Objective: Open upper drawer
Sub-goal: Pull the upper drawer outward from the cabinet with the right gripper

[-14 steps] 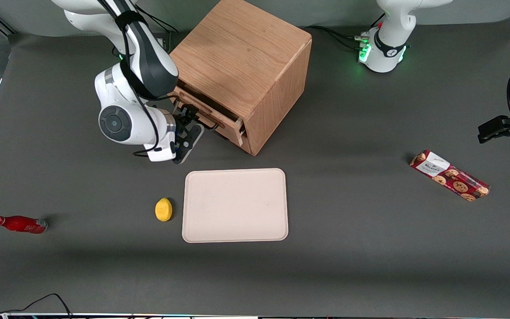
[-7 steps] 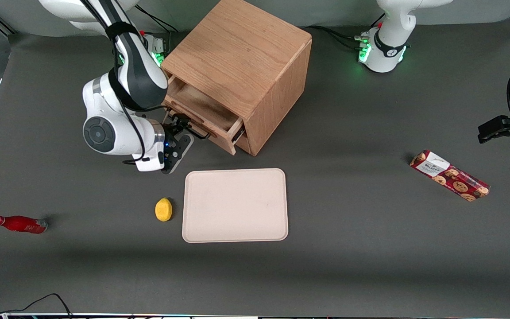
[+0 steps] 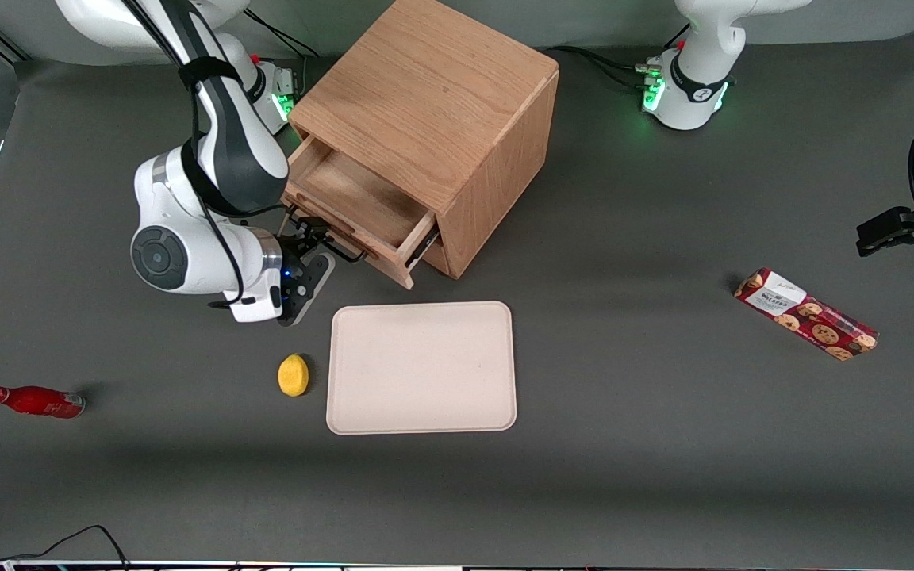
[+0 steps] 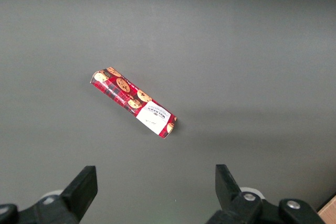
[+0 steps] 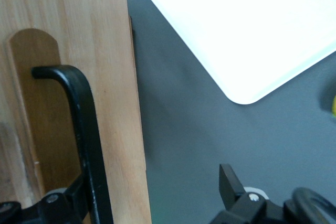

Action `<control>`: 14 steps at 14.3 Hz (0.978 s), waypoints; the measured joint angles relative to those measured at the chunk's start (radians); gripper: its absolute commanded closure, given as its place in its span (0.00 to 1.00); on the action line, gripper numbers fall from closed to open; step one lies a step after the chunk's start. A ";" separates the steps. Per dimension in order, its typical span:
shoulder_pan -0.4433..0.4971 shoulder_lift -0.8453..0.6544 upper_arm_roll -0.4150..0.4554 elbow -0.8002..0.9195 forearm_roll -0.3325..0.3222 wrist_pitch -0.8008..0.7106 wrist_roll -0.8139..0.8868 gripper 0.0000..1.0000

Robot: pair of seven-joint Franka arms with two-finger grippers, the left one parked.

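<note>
The oak cabinet (image 3: 425,103) stands at the back of the table. Its upper drawer (image 3: 354,194) is pulled well out, and its bare wooden inside shows. The thin black handle (image 3: 339,250) runs along the drawer front. My gripper (image 3: 310,238) is in front of the drawer, at the handle. In the right wrist view the gripper (image 5: 152,184) is open. The black handle (image 5: 86,145) passes between its jaws, close against one finger (image 5: 71,203). The other finger (image 5: 231,182) hangs over bare table, clear of the drawer front (image 5: 113,77). The pulled-out drawer hides the lower drawer.
A pale tray (image 3: 422,367) lies nearer the camera than the cabinet, with a yellow lemon (image 3: 293,374) beside it. A red bottle (image 3: 32,401) lies toward the working arm's end. A cookie box (image 3: 804,314) lies toward the parked arm's end.
The upper drawer has slid from barely open to well out of the cabinet. My gripper moved back with the handle, away from the cabinet and toward the camera.
</note>
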 measured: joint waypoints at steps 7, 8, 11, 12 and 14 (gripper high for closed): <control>-0.031 0.030 -0.002 0.046 0.000 -0.001 -0.051 0.00; -0.033 0.033 -0.002 0.050 0.000 -0.001 -0.057 0.00; -0.044 0.043 -0.003 0.059 0.000 -0.001 -0.068 0.00; -0.049 0.048 -0.003 0.062 0.000 -0.001 -0.069 0.00; -0.062 0.055 -0.004 0.067 0.000 -0.001 -0.089 0.00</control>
